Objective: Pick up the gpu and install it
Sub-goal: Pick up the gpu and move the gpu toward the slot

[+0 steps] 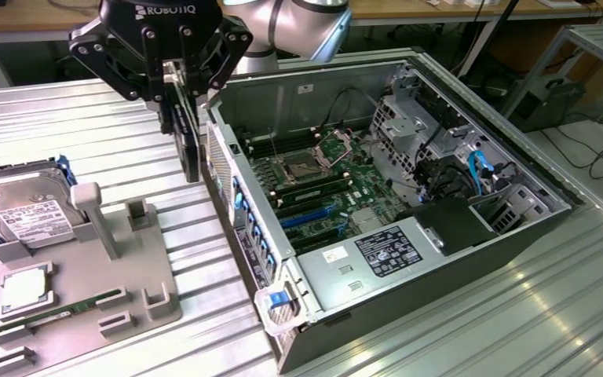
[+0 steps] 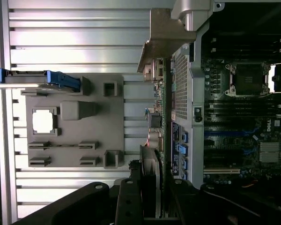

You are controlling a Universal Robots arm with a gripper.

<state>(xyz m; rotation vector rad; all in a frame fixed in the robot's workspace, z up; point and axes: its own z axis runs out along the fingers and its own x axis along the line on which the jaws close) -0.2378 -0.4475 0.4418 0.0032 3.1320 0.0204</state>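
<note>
Pinches the gpu [image 1: 188,145] in the hand [image 1: 180,90], fingers pressed onto its upper part. Holds it lifted above the worktop [image 1: 92,133], just beside the outer wall of the open computer case [image 1: 553,216]: pickup done, seating on the motherboard [image 1: 328,177] not yet done. Carries it on edge, long axis roughly level, silver bracket [image 2: 166,40] at the far end, away from the hand.

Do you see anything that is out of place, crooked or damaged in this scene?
Nothing looks damaged or spilled. The one thing out of its place is the gpu: the gripper holds it on edge, hanging outside the open computer case, just beside its wall.
</note>
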